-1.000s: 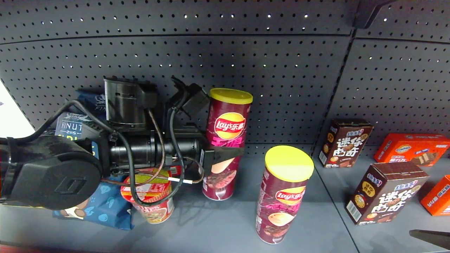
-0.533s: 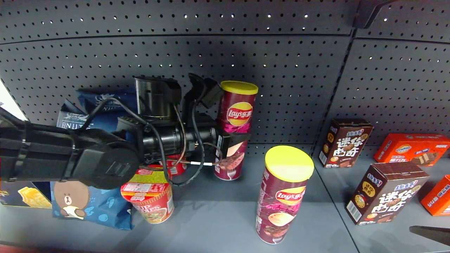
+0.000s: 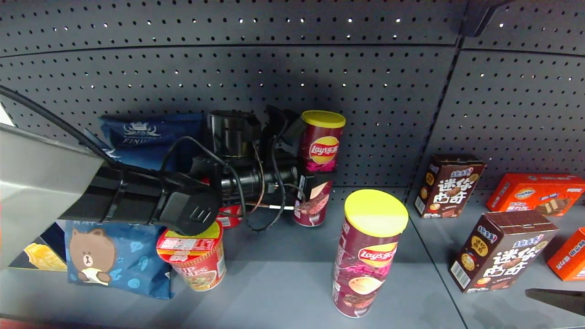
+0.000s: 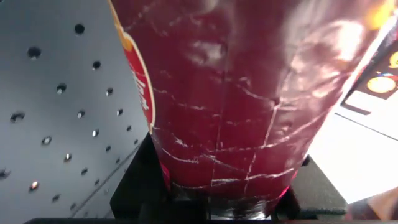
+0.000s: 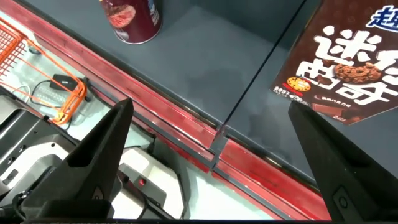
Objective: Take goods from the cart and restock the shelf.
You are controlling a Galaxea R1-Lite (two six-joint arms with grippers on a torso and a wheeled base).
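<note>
if the left pincer, clenched round the chips can beside the pegboard, lets go before the base sits flat on the shelf, the can could topple.

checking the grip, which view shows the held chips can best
Head view: the whole held chips can, lid to base, upright with the left claw around its middle. Left wrist view gives a close patch of its maroon wall. Right wrist view catches the base of the front can instead.
</note>
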